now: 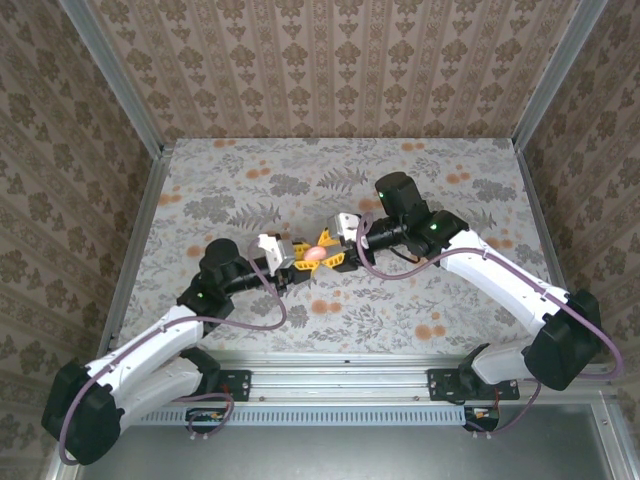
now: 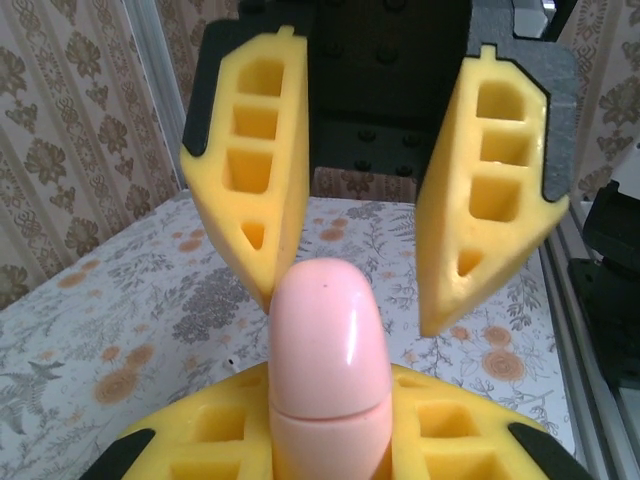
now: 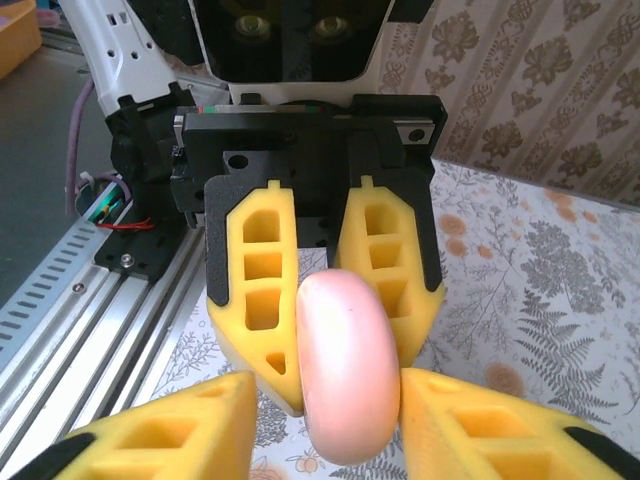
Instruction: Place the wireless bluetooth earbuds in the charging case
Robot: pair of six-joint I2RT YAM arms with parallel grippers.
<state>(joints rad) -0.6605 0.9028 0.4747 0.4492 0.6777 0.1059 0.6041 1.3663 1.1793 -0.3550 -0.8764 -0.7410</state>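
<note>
The pink charging case [image 1: 315,253] hangs above the middle of the floral table, lid closed along its seam [image 2: 327,412]. My left gripper [image 2: 325,388] is shut on its lower half, its yellow fingers [image 3: 262,290] pressing both sides. My right gripper [image 3: 328,385] faces it from the other side, open. Its fingers [image 2: 252,190] straddle the case's rounded top, one pad touching and the other apart. One tiny whitish earbud [image 2: 231,361] lies on the table just left of the case. The second earbud is hidden.
The aluminium rail [image 1: 340,385] with both arm bases runs along the near edge. Metal posts [image 1: 120,85] and patterned walls close in the sides and back. The floral table [image 1: 300,170] stretches bare behind the grippers.
</note>
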